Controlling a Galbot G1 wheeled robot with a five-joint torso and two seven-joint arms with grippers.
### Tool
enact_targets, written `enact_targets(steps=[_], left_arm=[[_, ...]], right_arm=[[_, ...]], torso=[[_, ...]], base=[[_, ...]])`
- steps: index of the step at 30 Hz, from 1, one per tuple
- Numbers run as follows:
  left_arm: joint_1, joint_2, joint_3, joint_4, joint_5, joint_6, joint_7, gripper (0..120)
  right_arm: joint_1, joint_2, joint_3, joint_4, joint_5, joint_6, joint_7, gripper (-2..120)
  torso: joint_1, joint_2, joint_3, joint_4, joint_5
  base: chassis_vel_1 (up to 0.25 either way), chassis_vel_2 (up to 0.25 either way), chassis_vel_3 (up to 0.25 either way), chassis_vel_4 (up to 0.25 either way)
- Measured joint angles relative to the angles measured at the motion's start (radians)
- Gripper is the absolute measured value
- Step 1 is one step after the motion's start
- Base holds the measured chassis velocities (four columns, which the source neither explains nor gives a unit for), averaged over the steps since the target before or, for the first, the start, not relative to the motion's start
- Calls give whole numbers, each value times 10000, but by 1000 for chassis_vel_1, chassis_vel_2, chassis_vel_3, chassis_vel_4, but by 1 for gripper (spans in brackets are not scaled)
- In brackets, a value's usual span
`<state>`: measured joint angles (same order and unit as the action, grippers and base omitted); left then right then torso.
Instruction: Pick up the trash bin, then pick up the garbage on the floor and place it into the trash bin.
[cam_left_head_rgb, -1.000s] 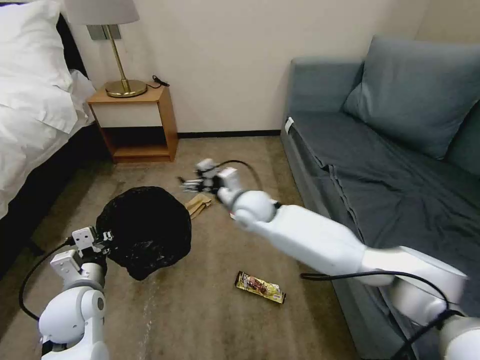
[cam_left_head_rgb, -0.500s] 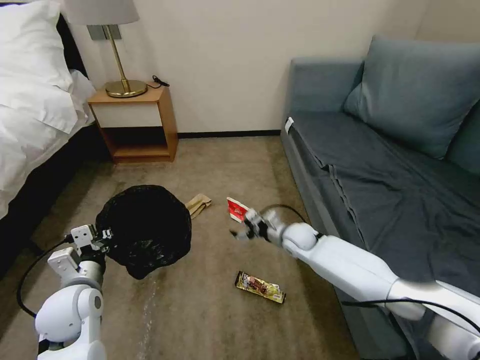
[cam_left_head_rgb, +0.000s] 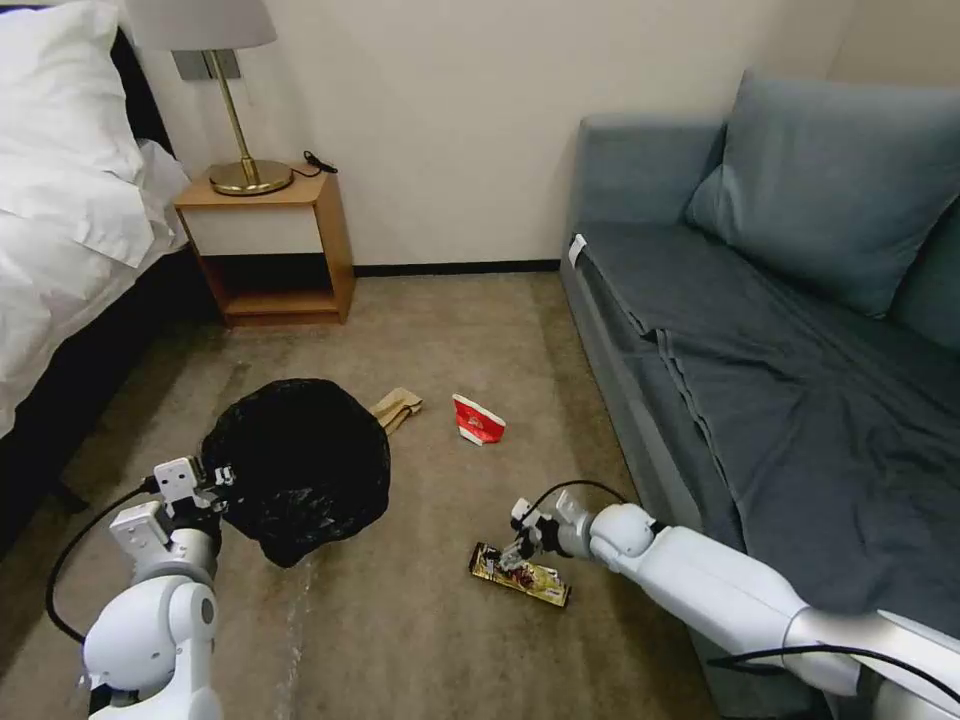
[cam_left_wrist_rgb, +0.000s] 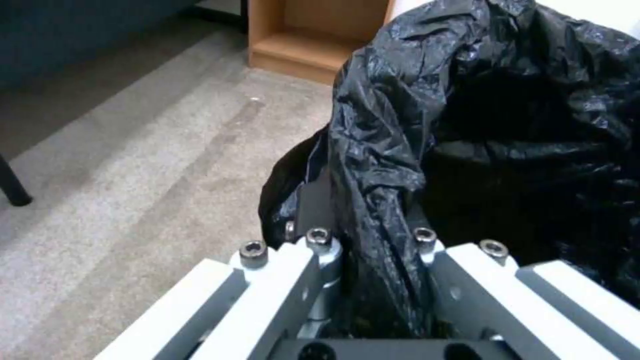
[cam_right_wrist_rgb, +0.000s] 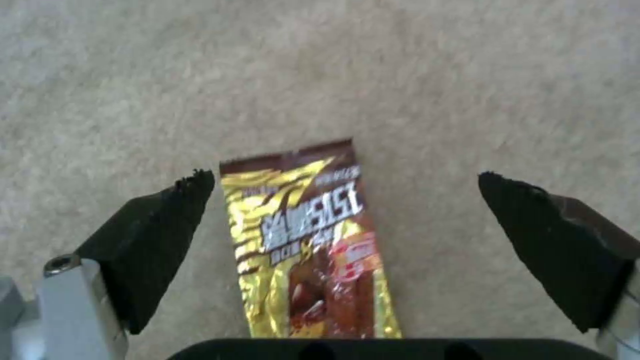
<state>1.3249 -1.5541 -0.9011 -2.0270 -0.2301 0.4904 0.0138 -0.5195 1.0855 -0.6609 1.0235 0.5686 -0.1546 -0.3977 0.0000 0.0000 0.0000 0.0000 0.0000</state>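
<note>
The trash bin (cam_left_head_rgb: 298, 468), covered by its crinkled black bag (cam_left_wrist_rgb: 467, 125), hangs above the carpet with my left gripper (cam_left_head_rgb: 205, 480) shut on its rim; the bag edge passes between the fingers (cam_left_wrist_rgb: 320, 240). My right gripper (cam_left_head_rgb: 522, 548) hovers open just over the shiny yellow-brown snack wrapper (cam_left_head_rgb: 520, 574), which lies flat on the carpet. In the right wrist view the wrapper (cam_right_wrist_rgb: 310, 240) sits between the two black fingertips (cam_right_wrist_rgb: 160, 235), untouched. Farther back lie the crushed red-and-white paper cup (cam_left_head_rgb: 477, 420) and the tan paper bag (cam_left_head_rgb: 398, 407), partly behind the bin.
A grey sofa (cam_left_head_rgb: 780, 330) runs along the right. A wooden nightstand (cam_left_head_rgb: 270, 240) with a brass lamp (cam_left_head_rgb: 240, 150) stands against the far wall. The bed (cam_left_head_rgb: 60, 230) fills the left. Open carpet lies between them.
My right arm swung back from beside the bin, past the red cup, down to the snack wrapper, its gripper now open over it. The left gripper and bin barely shifted.
</note>
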Motion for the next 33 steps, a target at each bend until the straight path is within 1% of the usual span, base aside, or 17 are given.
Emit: enact_targets(steps=[4,11,25,33], left_arm=[[57,22,-23,-133,0,-1,6,4],[96,75,-112,-137,84,-3,11,4],[123,63,-134,-60,106,-74,17,4],[110,57,-141,-92,104,-74,18,4]], right_arm=[[-188,234,226,-474,-287,297,-72,100],[-537,627,607,-1209,-687,860,-261,100],[-757,798,941,-1967,-789,1394,-438,100],[-1081,926,1106,-2109,-814,1604,-542,100]], torso=[[0,0,0,-1,0],[-1,1,-1,1,1],[-1,0,0,0,0],[-1,1,-1,0,0]], base=[[0,0,0,0],[0,0,0,0],[0,0,0,0],[0,0,0,0]])
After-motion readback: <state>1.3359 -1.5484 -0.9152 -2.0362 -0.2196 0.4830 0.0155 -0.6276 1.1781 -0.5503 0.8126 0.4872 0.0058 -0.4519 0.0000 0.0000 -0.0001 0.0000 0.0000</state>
